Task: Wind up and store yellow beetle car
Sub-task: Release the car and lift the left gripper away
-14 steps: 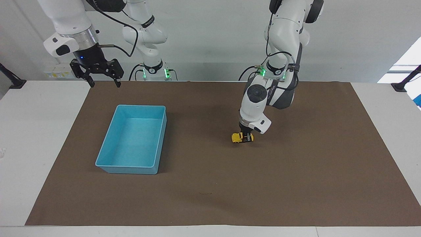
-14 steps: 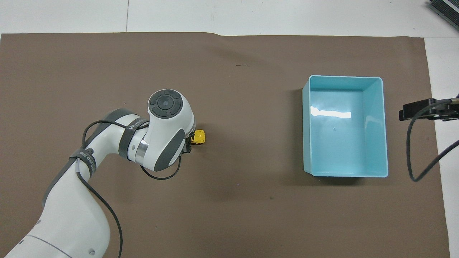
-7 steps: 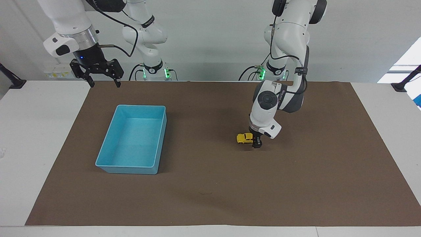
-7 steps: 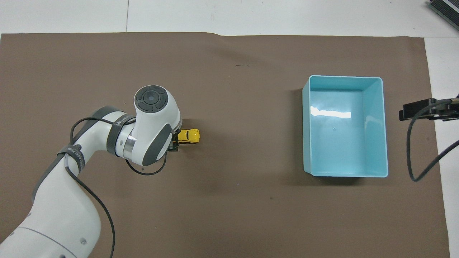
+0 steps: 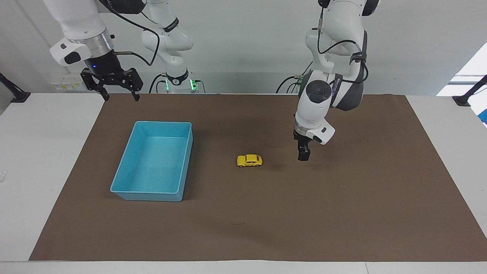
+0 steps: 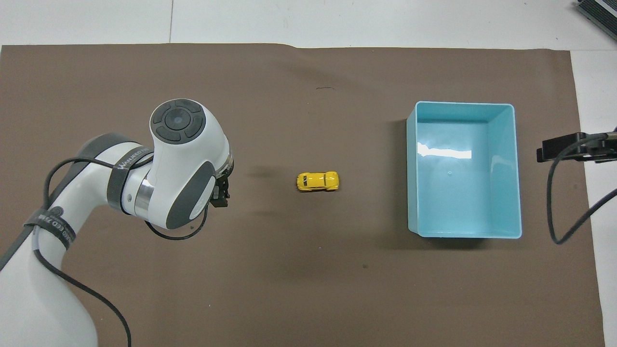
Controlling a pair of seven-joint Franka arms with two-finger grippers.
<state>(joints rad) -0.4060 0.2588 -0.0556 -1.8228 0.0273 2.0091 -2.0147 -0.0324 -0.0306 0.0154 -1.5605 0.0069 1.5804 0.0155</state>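
Observation:
The yellow beetle car (image 5: 249,160) stands free on its wheels on the brown mat, between the blue bin (image 5: 146,196) and my left gripper. It also shows in the overhead view (image 6: 317,181), its length pointing at the bin (image 6: 462,103). My left gripper (image 5: 303,155) hangs empty just above the mat, a car's length or two from the car toward the left arm's end; it also shows in the overhead view (image 6: 221,198). My right gripper (image 5: 121,97) waits open and empty, raised over the mat's edge at the right arm's end, near the bin.
The brown mat (image 5: 342,213) covers most of the white table (image 5: 34,152). The bin is empty. A dark object (image 6: 597,12) lies at the table's corner farthest from the robots, at the right arm's end.
My left gripper let go of the car, rose and drew back toward the left arm's end. The car rolled on its own toward the blue bin. The right arm has not moved.

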